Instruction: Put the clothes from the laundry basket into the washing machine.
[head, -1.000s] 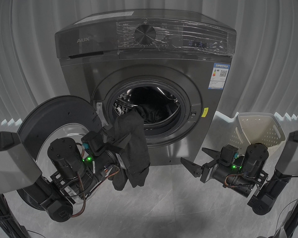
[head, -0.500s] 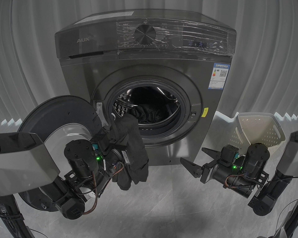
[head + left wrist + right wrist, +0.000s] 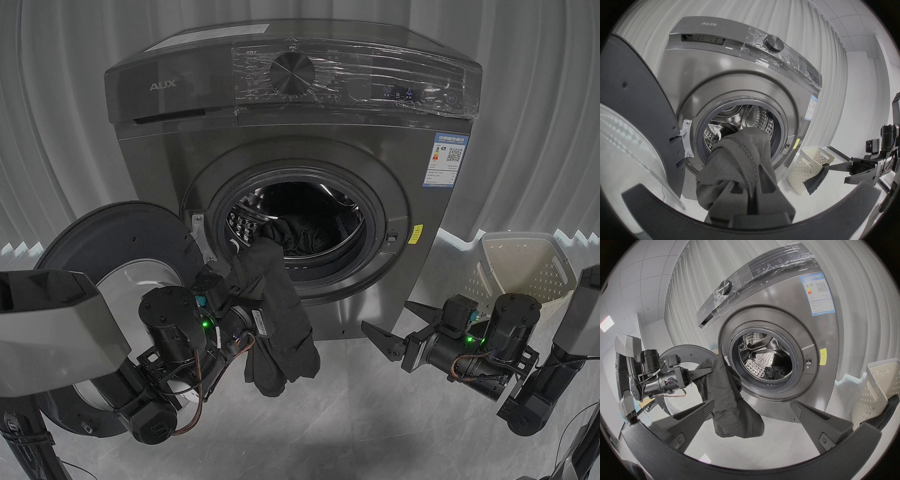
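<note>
- The dark garment (image 3: 275,319) hangs in front of the washing machine (image 3: 294,137). Its top sits at the lower left rim of the round opening and the rest droops down past the front panel, clear of the floor.
- The left gripper (image 3: 707,377) holds the garment, with its fingers clamped on the cloth near the top fold, just outside the machine's opening on the hinge side.
- More dark clothes (image 3: 300,231) lie inside the machine's drum, towards the back.
- The machine's door (image 3: 119,237) stands swung wide open to the left of the opening, behind the left arm.
- The right gripper (image 3: 386,315) hangs low in front of the machine's lower right corner, with its fingers spread apart and nothing between them.
- The laundry basket (image 3: 525,262) stands upright on the floor just right of the machine. A dark cloth (image 3: 817,181) spills out of its mouth.
</note>
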Available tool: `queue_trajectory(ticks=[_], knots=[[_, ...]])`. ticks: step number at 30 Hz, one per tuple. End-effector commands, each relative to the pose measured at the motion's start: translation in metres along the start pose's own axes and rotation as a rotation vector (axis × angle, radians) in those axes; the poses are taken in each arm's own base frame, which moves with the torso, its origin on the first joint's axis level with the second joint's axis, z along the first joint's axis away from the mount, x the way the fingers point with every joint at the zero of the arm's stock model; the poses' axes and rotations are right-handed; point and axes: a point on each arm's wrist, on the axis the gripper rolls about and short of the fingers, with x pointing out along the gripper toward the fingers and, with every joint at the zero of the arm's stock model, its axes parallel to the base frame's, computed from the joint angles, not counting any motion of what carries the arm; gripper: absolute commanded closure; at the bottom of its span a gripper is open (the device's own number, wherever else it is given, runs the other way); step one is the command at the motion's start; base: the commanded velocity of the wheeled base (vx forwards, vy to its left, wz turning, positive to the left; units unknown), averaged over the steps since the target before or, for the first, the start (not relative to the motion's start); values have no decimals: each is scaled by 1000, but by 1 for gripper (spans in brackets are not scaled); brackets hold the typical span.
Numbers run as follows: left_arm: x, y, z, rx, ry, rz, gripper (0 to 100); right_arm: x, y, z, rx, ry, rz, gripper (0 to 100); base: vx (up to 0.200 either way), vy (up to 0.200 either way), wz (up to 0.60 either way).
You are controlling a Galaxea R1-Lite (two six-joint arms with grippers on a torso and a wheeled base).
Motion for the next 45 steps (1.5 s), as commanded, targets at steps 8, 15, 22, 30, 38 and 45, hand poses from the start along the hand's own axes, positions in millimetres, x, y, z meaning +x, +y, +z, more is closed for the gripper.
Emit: queue_trajectory(ticks=[8, 15, 22, 30, 38, 45], knots=[[-2, -7, -8, 2, 25, -25, 100, 0, 1, -1, 0, 0, 4, 0, 100, 0, 0], [-1, -11, -17, 17, 50, -32, 100, 0, 2, -1, 1, 1, 7, 0, 57, 0, 0], [-2, -14, -17, 10, 51, -42, 100, 0, 4, -2, 0, 4, 16, 0, 86, 0, 0], [-1, -14, -22, 20, 63, -41, 100, 1, 7, -3, -1, 8, 18, 0, 150, 0, 0], [-3, -18, -23, 22, 69, -51, 100, 0, 8, -3, -1, 9, 19, 0, 0, 0, 0], [0, -22, -28, 25, 72, -61, 100, 0, 8, -4, -1, 10, 21, 0, 0, 0, 0]])
